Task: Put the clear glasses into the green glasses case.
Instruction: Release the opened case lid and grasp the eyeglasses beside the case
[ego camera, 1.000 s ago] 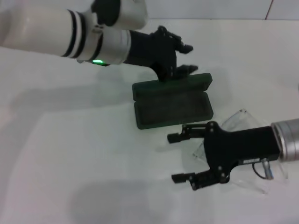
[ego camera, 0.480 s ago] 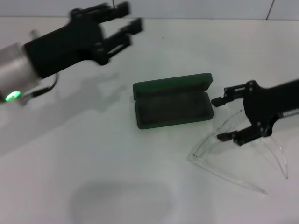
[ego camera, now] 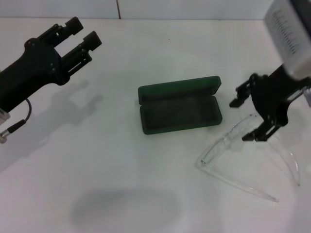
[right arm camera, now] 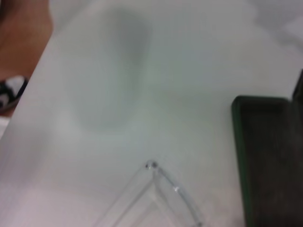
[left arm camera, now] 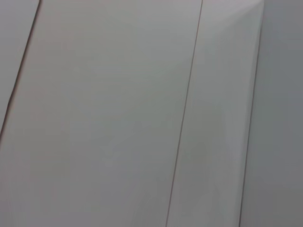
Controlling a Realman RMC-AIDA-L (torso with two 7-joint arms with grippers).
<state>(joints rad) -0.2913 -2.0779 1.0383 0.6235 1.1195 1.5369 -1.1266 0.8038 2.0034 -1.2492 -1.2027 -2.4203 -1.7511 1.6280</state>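
Your left gripper (ego camera: pixel 82 35) has pulled away from the case (ego camera: pixel 180 110). A second ago it was reaching over the lid at the far edge; now it hangs well off to the left above the bare counter (ego camera: pixel 107 160), fingers spread and holding nothing. Its wrist camera sees only blank wall, so it adds nothing here.

The case sits open in the middle of the counter, lid tipped back, dark lining facing up and nothing in it. I read that as the opening step done, with the left arm clearing out to leave room.

Your right gripper (ego camera: pixel 246 118) has swung too. A second ago it lay low over the counter, in front of the case; now it comes down from the upper right, fingers open, just above the glasses (ego camera: pixel 243 160). I can't tell whether the lower finger is touching the lens; nothing is gripped yet. The glasses lie on the counter to the right of the case and nearer to you, arms splayed open, clear of the case rim. The right wrist view shows one corner of the frame and the near end of the case, both untouched.

So you look set for the pick. Clear plastic is slippery, and the open arms may catch the case rim going in.
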